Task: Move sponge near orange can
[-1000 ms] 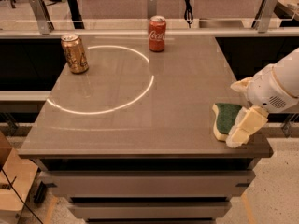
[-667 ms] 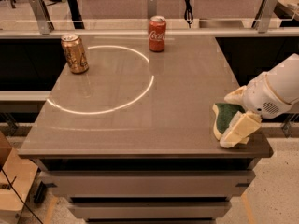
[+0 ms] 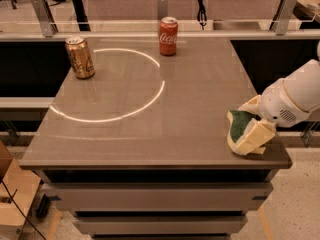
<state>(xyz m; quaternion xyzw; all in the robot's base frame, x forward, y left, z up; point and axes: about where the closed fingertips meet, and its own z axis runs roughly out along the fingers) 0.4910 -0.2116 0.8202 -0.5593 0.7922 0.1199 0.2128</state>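
Observation:
The sponge (image 3: pixel 238 121), dark green on a pale yellow base, is at the table's front right corner, tilted up on edge. My gripper (image 3: pixel 245 128) reaches in from the right with its cream fingers (image 3: pixel 254 138) on either side of the sponge, closing on it. The orange can (image 3: pixel 80 57) stands upright at the far left of the table (image 3: pixel 195 94), far from the sponge.
A red Coca-Cola can (image 3: pixel 168 36) stands at the back centre. A bright ring of light (image 3: pixel 152 96) lies across the left half of the tabletop. The table's right and front edges are right beside the sponge. A railing runs behind the table.
The gripper has moved slightly down, and the sponge is in about the same place. Both cans stand where they were.

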